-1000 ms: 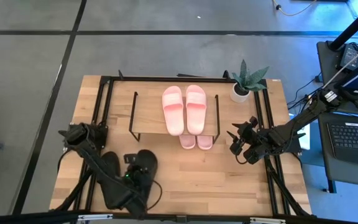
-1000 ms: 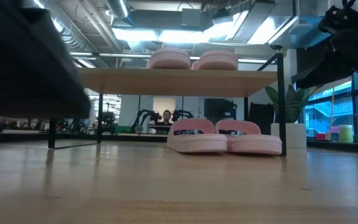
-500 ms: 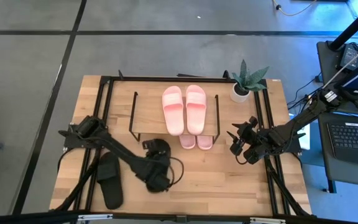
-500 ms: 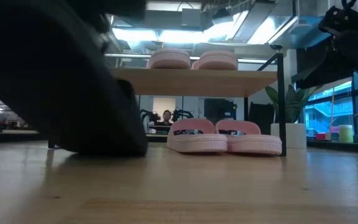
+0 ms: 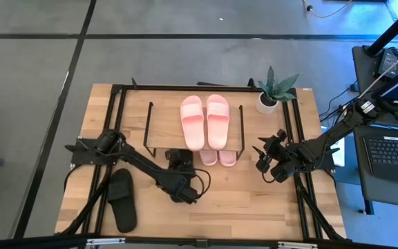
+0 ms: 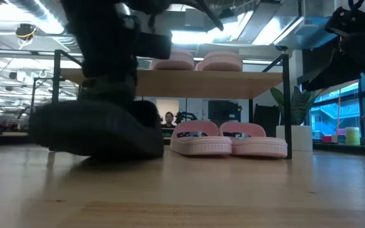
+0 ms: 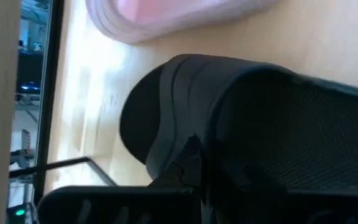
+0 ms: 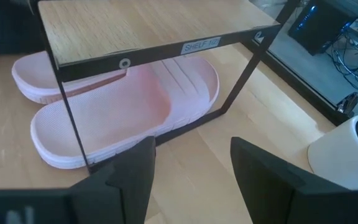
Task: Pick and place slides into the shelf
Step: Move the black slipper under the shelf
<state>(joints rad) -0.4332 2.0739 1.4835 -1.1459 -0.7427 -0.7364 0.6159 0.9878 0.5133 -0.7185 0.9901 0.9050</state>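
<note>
Since a second ago, the left gripper has carried one black slide from the 7 o'clock corner of the table to the front edge of the shelf, just beside the lower pink pair. I read its fingers as clenched on the slide's strap; in the left wrist view the dark body of the slide fills the picture, so the contact itself is partly hidden. The slide hangs just above the tabletop, toe toward the rack, which I judge suits sliding it under the top board rather than lifting it over.

The second black slide lies flat at 7 o'clock, well apart from the rack, not yet picked.

One pink pair rests side by side on the top board, toward its 3 o'clock end. This leaves the 9 o'clock half under the board free for the black pair.

The right gripper waits at 3 o'clock beside the rack's end frame, fingers released and holding nothing. The potted plant stands at 1 o'clock.

Materials:
- Slides: moulded foam or rubber by the look, matte, with a wide rounded strap and a ribbed sole rim.
- Rack: pale wood-grain board on thin black wire legs.
</note>
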